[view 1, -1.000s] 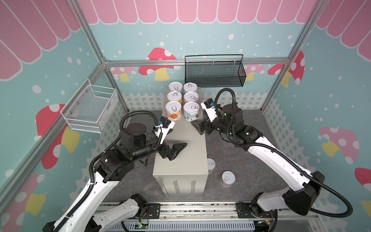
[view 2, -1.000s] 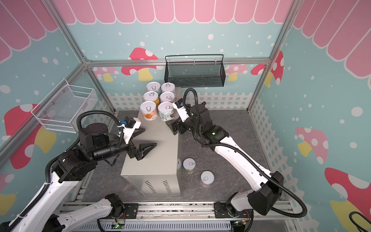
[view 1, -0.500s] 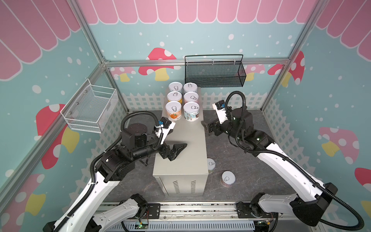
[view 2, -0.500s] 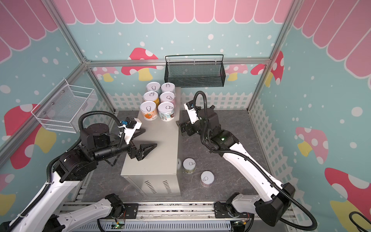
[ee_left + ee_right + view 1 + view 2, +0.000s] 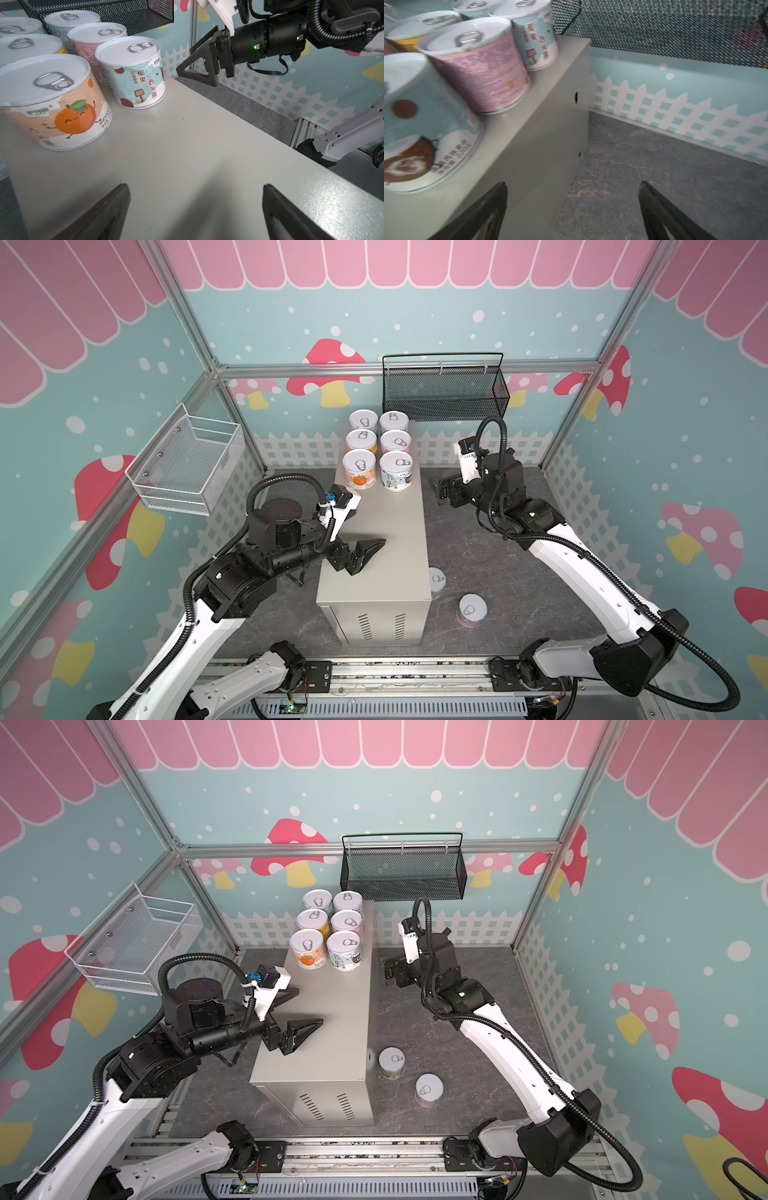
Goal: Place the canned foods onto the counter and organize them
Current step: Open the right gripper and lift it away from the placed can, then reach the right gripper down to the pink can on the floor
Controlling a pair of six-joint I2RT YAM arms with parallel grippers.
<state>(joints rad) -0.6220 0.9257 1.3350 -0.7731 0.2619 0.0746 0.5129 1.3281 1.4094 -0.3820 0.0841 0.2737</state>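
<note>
Six canned foods stand in two rows at the far end of the counter. The nearest two are an orange-label can and a blue-label can; a pink one stands behind. Two more cans stand on the floor right of the counter. My left gripper hovers open and empty over the counter's bare middle. My right gripper is open and empty beside the counter's right wall, level with the front cans.
A black mesh basket hangs on the back wall, just behind the far cans. A white wire basket is mounted on the left wall. The floor is dark stone, with a white picket border along the walls.
My right gripper has drawn back to the right, off the counter top and away from the front blue can. The left arm has stayed still.
</note>
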